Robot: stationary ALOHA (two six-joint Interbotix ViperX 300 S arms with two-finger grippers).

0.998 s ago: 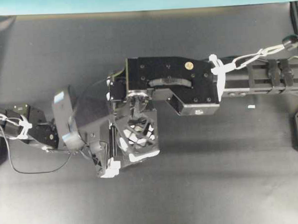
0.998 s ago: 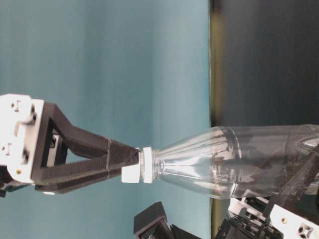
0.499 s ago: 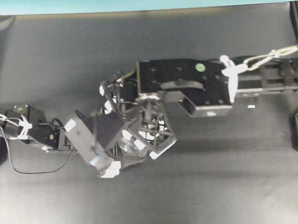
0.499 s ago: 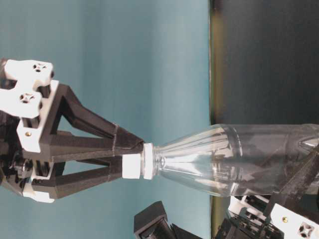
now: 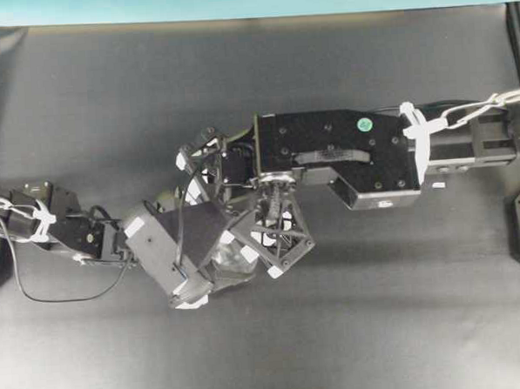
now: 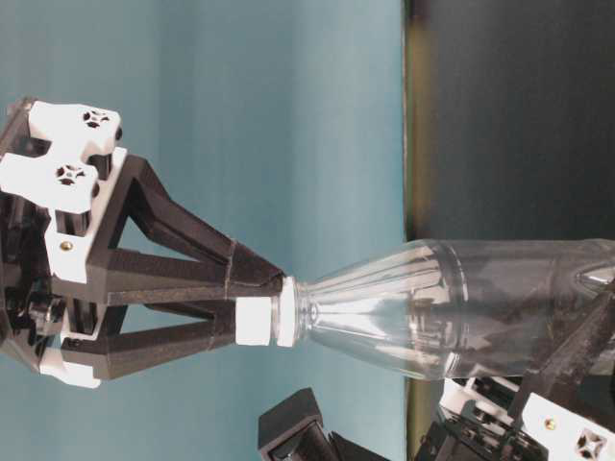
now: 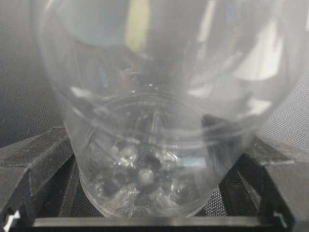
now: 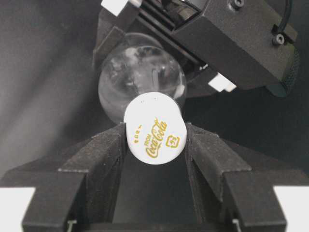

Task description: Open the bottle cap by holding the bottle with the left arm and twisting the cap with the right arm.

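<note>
the bottle cap [image 8: 155, 128] is white with gold lettering. the bottle [image 6: 452, 307] is clear. the right gripper [image 8: 155, 145] is black with white corner blocks.

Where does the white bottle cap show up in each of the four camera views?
Overhead: not visible, hidden under the right gripper near the centre.
Table-level: cap left of centre, pinched between the right gripper's fingers.
Left wrist: not in view; only the bottle base shows.
Right wrist: cap centre frame, gold logo facing the camera.
Shared landmark: the clear bottle, seen in every view.
</note>
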